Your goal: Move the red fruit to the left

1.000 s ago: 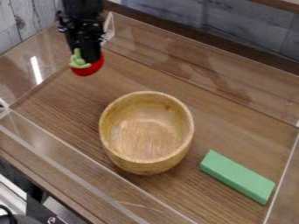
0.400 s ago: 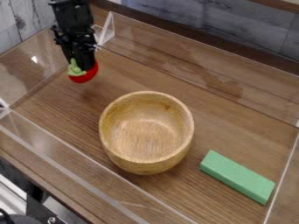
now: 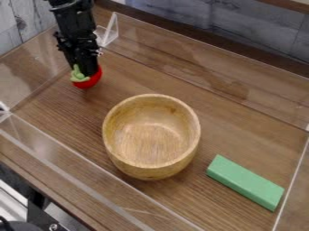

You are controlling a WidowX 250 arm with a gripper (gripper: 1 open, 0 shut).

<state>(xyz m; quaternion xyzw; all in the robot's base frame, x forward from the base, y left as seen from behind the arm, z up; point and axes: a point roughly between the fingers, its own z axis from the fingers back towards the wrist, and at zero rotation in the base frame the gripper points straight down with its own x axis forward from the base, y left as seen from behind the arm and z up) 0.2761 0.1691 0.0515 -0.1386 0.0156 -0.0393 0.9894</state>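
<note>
In the camera view, the red fruit [image 3: 86,82] looks smooth, glossy and rounded, with a light green leafy cap, near the upper-left corner of the bench [image 3: 229,68]. Lower down stands the wooden bowl [image 3: 152,135], round and pale-grained, and toward the lower-right corner lies a flat green block [image 3: 245,181], matt and rectangular. My dark gripper [image 3: 81,65] is closed on the fruit, its jaws drawn in around the cap end. My fingers hide part of the fruit, the top edge cuts off my arm, and whether the fruit touches the bench I cannot tell. Its cap points up toward my jaws, its red end down, so its long axis looks roughly upright, slightly tilted.
</note>
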